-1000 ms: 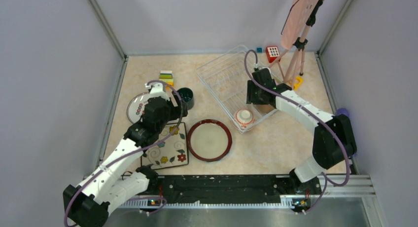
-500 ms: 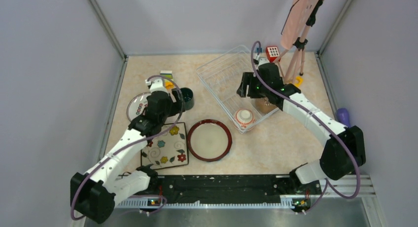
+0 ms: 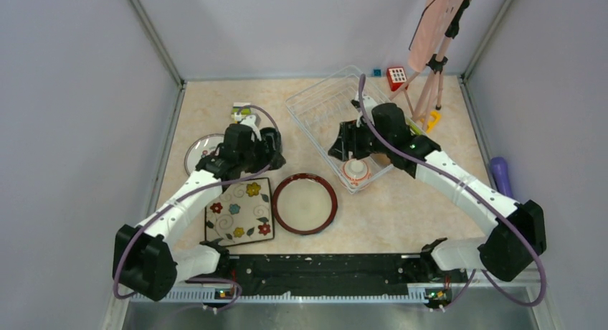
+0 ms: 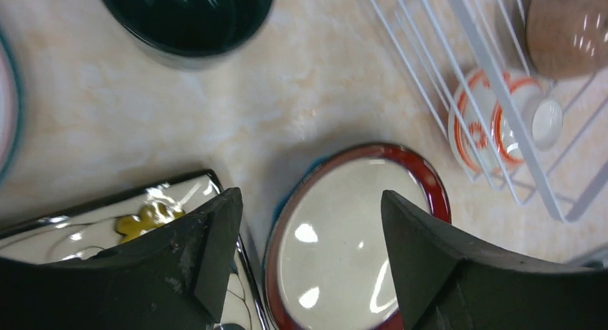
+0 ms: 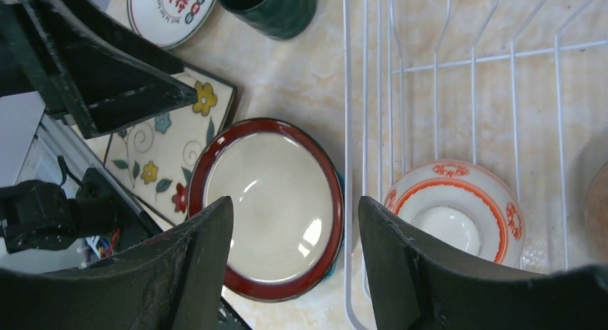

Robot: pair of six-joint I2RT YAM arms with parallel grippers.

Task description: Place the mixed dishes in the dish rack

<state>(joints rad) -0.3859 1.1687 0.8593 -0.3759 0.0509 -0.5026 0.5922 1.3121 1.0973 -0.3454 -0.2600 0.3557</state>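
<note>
The white wire dish rack [image 3: 315,104] holds the orange bowl [image 3: 355,171] at its near end, with the brown bowl [image 4: 566,29] beside it. The red-rimmed cream plate [image 3: 305,203] lies on the table, and a blue edge peeks out under it [image 5: 337,267]. The square floral plate [image 3: 240,211], the white red-marked plate [image 3: 199,152] and the teal mug [image 5: 269,7] lie to the left. My left gripper [image 3: 274,156] is open and empty beside the mug. My right gripper [image 3: 341,145] is open and empty over the rack's near left edge.
A stack of coloured blocks [image 3: 242,111] sits behind the mug. A red toy cube [image 3: 396,77] and a tripod [image 3: 432,86] with a pink board stand at the back right. A purple object [image 3: 500,173] lies at the right wall.
My left gripper has moved down a little, still beside the mug. My right gripper has swung left across the rack, away from the brown bowl. Both stay open.
</note>
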